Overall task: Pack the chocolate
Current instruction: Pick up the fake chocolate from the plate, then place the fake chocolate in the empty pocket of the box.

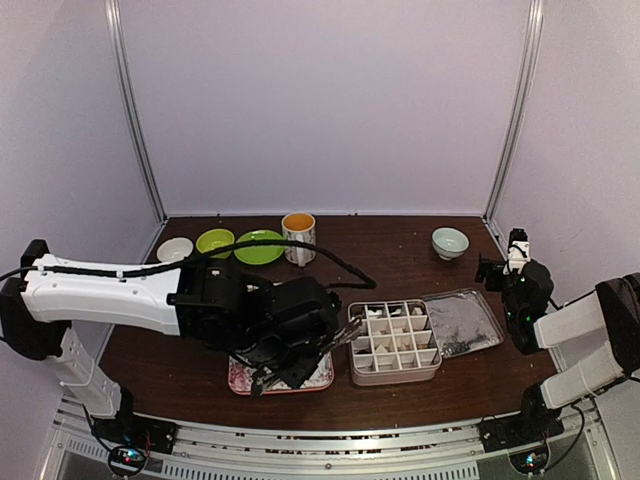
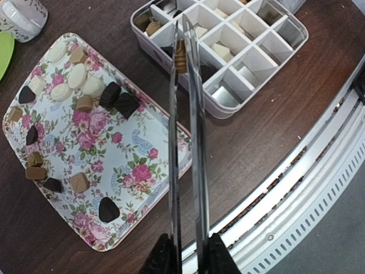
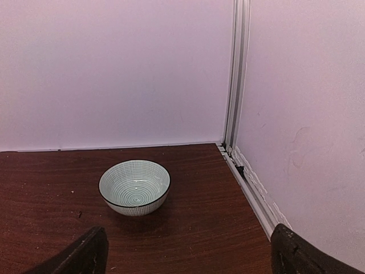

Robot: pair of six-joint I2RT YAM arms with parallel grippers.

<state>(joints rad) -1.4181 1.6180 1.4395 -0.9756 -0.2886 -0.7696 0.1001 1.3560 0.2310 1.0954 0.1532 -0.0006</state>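
Robot lab test cell. Enclosure: plain pale lilac wall panels (image 1: 320, 100) on three sides, joined by bare aluminium corner posts (image 1: 135, 110). Dark brown wooden tabletop (image 1: 400, 250) with slotted aluminium rail (image 1: 330, 440) along near edge. Two white-and-black robot arms, left (image 1: 100, 290) and right (image 1: 570, 325), mounted at that edge. Black cable (image 1: 330, 258) looping over table. Household items as props: green plate, small lime-green bowl, patterned mug (image 1: 298, 238), pale ribbed bowl (image 3: 134, 186), rose-patterned tray (image 2: 142, 188) with small brown, tan and white chocolates (image 2: 79, 182), white gridded box (image 2: 225, 108).
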